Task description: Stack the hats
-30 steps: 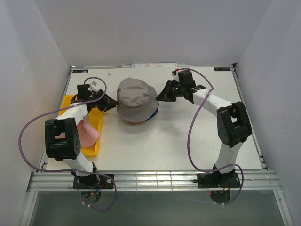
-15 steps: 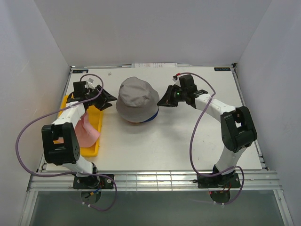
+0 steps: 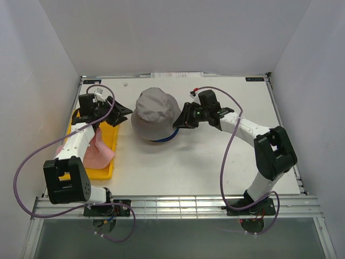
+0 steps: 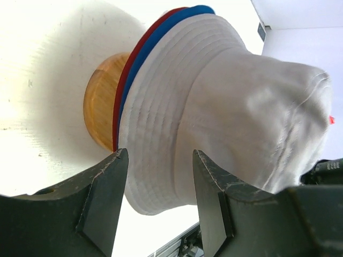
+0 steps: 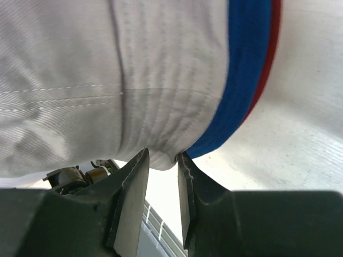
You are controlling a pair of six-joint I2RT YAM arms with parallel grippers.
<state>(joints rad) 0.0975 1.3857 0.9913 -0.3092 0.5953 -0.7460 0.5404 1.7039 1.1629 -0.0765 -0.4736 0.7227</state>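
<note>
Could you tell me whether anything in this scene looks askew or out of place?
The grey hat sits slightly askew on the stack: the brim of the blue hat peeks out only on its near right side. The pink hat lies crumpled in the yellow tray, apart from the stack and not yet added.

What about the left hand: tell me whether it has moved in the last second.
Yes. The left hand rose, with little movement sideways.
</note>
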